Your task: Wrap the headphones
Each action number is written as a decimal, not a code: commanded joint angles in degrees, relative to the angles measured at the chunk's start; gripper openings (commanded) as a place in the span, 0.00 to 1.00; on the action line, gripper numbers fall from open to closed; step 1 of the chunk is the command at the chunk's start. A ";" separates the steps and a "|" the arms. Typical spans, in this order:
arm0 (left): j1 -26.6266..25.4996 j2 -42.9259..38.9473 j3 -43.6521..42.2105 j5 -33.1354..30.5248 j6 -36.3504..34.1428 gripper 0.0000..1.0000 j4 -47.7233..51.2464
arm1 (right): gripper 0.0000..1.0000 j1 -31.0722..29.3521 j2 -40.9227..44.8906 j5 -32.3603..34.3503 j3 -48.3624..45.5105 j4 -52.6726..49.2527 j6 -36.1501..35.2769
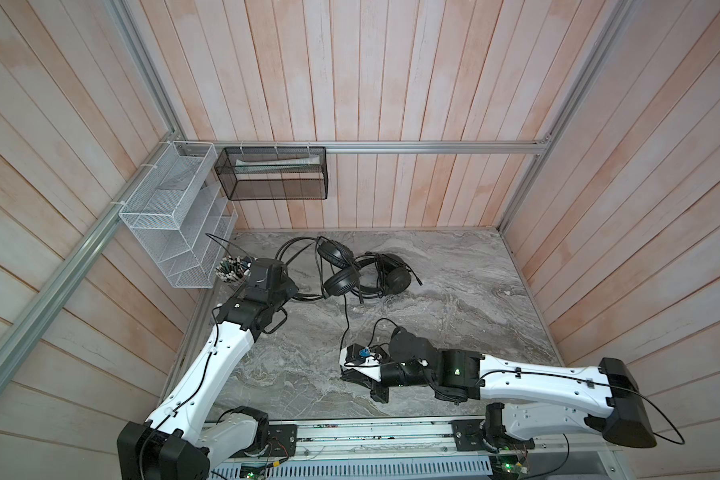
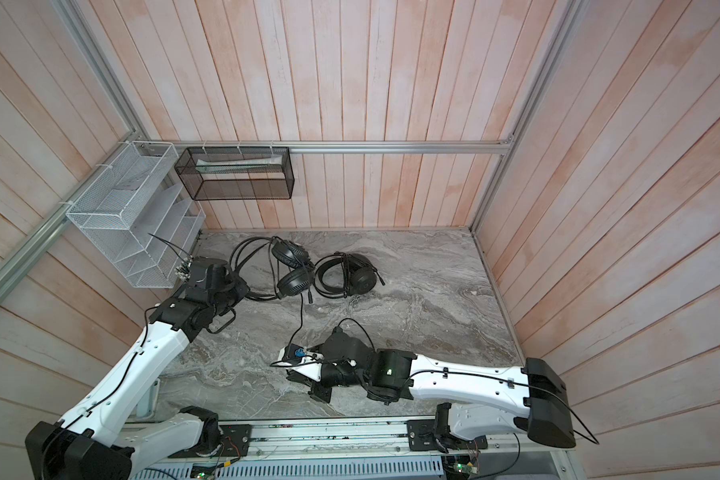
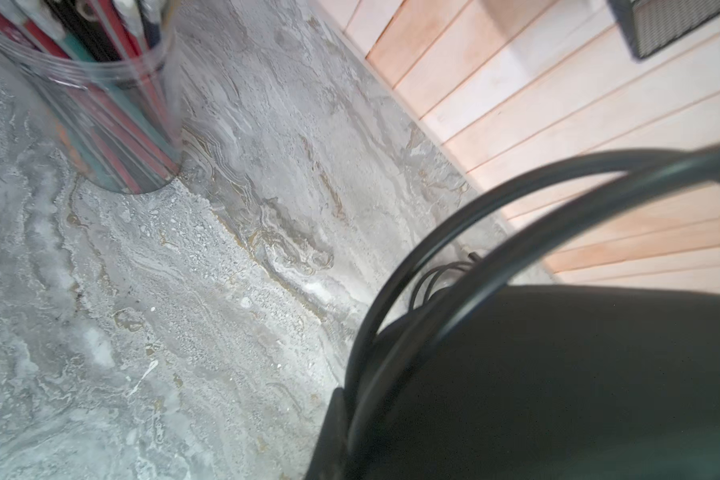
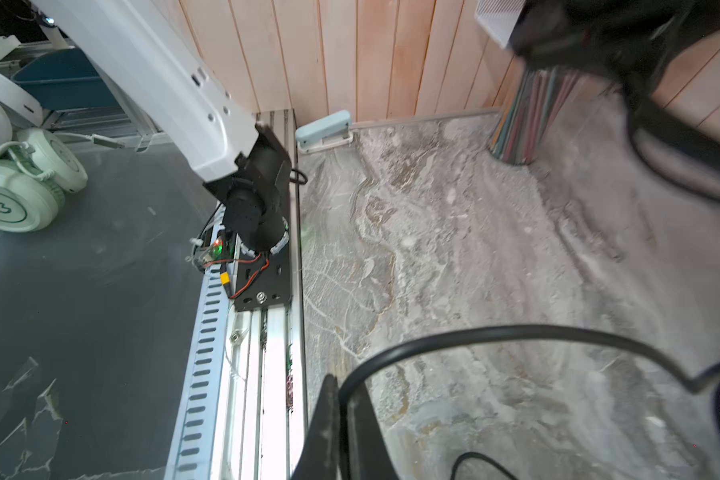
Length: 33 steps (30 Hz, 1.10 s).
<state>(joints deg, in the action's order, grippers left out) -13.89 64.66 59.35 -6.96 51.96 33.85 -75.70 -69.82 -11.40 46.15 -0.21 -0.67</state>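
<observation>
Headphones [image 1: 339, 283] on marble table [image 1: 474, 299], cable [image 4: 516, 331] pinched in right tool [image 4: 344, 392]

Robot lab test cell. Plank walls [image 1: 391, 83] are panels set in bare aluminium frame [image 1: 433, 147], boxing in marble-pattern counter [image 1: 474, 299]. Two white-and-black robot arms, left arm [image 1: 208, 365] and right arm [image 1: 537, 378], mounted on slotted rail [image 1: 371, 436] along counter's front edge. Exposed circuit board [image 4: 215, 249] at arm base: lit LEDs, loose red wires. White mesh organiser [image 1: 163, 220] and black mesh basket [image 1: 275, 174] zip-tied to frame, staged props rather than furniture. Clear cup of pens [image 3: 100, 104] on counter. Dark floor [image 4: 100, 291] beyond rail.
</observation>
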 commanded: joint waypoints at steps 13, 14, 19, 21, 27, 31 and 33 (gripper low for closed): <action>10.02 4.63 6.17 14.66 12.43 0.00 -7.49 | 0.00 -3.57 -10.28 -7.01 -4.00 16.56 8.32; 10.01 4.85 6.02 14.03 13.02 0.00 -7.66 | 0.00 -4.11 -10.69 -6.86 -3.24 15.64 8.13; 10.11 7.07 4.44 14.95 18.30 0.00 -10.59 | 0.00 -5.80 -13.16 -6.58 -0.89 13.03 7.62; 10.02 8.20 4.68 16.18 18.99 0.00 -11.95 | 0.00 -5.85 -12.31 -5.29 -0.91 12.35 6.78; 5.55 9.43 4.98 5.38 12.17 0.00 -8.27 | 0.00 -6.01 -8.81 -1.74 7.60 -1.21 1.44; 0.40 8.56 1.81 -4.04 7.26 0.00 -7.75 | 0.00 -6.03 -6.73 2.65 16.14 -14.29 -4.22; -1.43 7.96 -0.25 -6.35 3.89 0.00 -8.35 | 0.00 -6.00 -5.80 5.99 20.88 -21.91 -7.20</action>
<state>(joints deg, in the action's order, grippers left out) -13.76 74.67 60.88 -5.72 59.88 30.35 -81.03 -78.02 -8.78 61.87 -8.36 -1.89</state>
